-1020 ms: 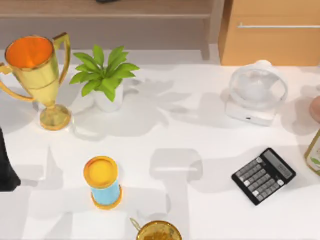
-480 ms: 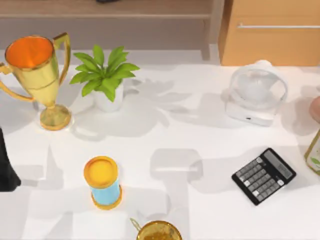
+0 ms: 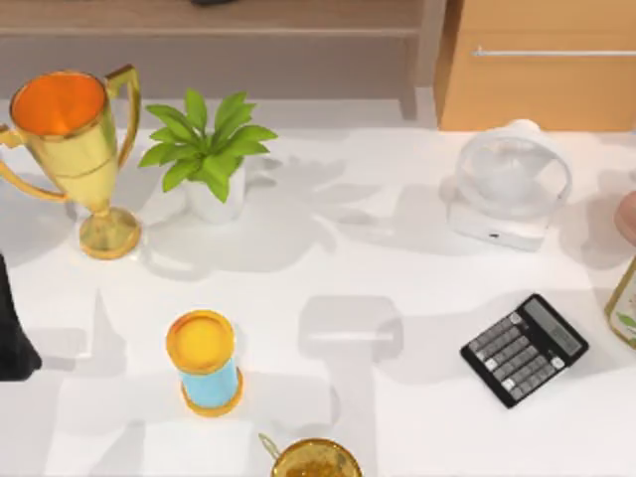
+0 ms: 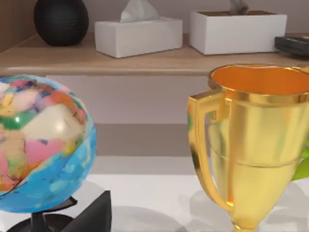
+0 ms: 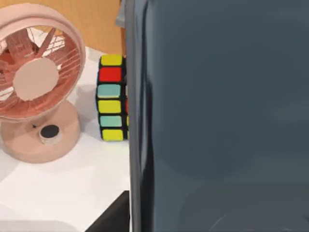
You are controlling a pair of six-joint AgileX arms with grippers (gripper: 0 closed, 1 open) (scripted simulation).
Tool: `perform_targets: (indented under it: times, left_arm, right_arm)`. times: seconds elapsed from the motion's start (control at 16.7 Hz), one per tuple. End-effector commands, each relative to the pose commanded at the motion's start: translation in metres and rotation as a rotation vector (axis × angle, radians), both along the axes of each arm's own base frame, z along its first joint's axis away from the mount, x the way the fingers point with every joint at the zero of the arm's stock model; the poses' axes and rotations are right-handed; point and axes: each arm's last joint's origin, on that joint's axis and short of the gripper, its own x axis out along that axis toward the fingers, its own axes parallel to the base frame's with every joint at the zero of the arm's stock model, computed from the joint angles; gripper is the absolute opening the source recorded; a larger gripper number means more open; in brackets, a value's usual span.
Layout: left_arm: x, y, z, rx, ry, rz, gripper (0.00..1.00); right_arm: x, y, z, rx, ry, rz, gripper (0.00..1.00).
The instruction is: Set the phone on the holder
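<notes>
The phone (image 5: 222, 116) is a dark grey-blue glossy slab standing very close in the right wrist view, its rounded edge running top to bottom. A black wedge (image 5: 113, 215) sits against its lower edge; I cannot tell what it is. The holder is out of view. My left arm (image 3: 12, 333) is a dark shape parked at the table's left edge in the top view. A black calculator (image 3: 524, 349) with grey keys lies at the right of the table.
A gold trophy (image 3: 75, 149), a potted plant (image 3: 209, 154) and a white fan (image 3: 509, 184) stand along the back. A blue and gold hourglass (image 3: 205, 363) stands front left. A pink fan (image 5: 36, 92) and a colour cube (image 5: 112, 99) stand beside the phone. A globe (image 4: 38, 140) is near the trophy.
</notes>
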Motion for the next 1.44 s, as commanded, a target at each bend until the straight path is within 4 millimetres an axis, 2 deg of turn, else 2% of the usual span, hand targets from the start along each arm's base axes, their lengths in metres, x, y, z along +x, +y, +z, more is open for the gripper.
perform_targets:
  times: [0.3, 1.08, 1.44]
  left_arm:
    - [0.0000, 0.0000, 0.0000, 0.000, 0.000, 0.000, 1.00]
    - [0.0000, 0.0000, 0.0000, 0.000, 0.000, 0.000, 1.00]
    - [0.0000, 0.0000, 0.0000, 0.000, 0.000, 0.000, 1.00]
  right_arm:
    - [0.0016, -0.0001, -0.0027, 0.010, -0.007, 0.003, 0.00]
    - [0.0016, -0.0001, -0.0027, 0.010, -0.007, 0.003, 0.98]
    - [0.0016, -0.0001, -0.0027, 0.010, -0.007, 0.003, 1.00]
